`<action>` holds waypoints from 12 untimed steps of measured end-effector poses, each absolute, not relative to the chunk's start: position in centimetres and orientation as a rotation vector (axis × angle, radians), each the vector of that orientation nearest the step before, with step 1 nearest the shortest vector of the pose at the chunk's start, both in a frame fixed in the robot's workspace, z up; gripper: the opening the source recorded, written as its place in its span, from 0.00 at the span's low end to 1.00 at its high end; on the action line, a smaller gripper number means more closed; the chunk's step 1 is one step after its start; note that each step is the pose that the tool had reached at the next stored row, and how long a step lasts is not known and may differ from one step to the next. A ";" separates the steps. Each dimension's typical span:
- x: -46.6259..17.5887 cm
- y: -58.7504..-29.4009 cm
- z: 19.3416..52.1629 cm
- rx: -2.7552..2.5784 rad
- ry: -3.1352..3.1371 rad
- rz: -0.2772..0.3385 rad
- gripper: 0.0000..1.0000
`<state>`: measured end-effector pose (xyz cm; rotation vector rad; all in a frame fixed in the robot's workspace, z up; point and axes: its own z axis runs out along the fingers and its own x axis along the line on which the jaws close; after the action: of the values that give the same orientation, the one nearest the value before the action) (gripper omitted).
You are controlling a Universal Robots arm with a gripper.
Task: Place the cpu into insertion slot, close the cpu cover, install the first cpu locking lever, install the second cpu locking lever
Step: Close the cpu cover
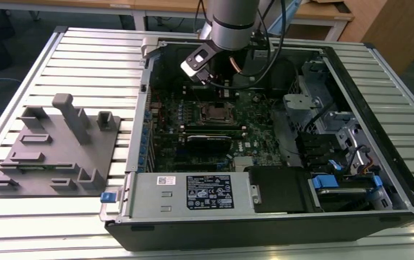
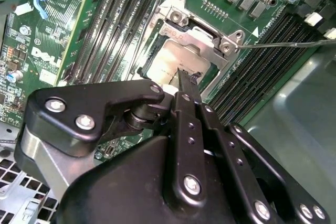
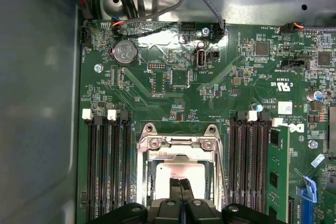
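Two fingers (image 3: 173, 190) of the gripper (image 2: 180, 74) pressed together, tips over the chip (image 2: 163, 64) lying flat in its socket (image 3: 181, 142); thin lever rod (image 2: 283, 43) juts out sideways.

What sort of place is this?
Probably a robotics lab or workshop: an opened computer case lies on a slatted metal table, a grey fixture block beside it, wooden desks behind.

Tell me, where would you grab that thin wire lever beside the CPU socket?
The locking lever is a thin straight rod running over the memory slots; probably pinch its long straight stretch from above, squeezing across the rod.
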<state>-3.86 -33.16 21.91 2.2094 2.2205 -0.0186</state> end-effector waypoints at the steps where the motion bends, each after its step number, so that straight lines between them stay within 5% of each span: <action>1: -3.9 -33.2 21.9 2.208 2.222 -0.019 0.10; 12: -3.9 -33.2 21.9 2.096 2.328 -0.017 0.10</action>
<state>-3.85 -33.16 21.91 2.0962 2.3276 -0.0170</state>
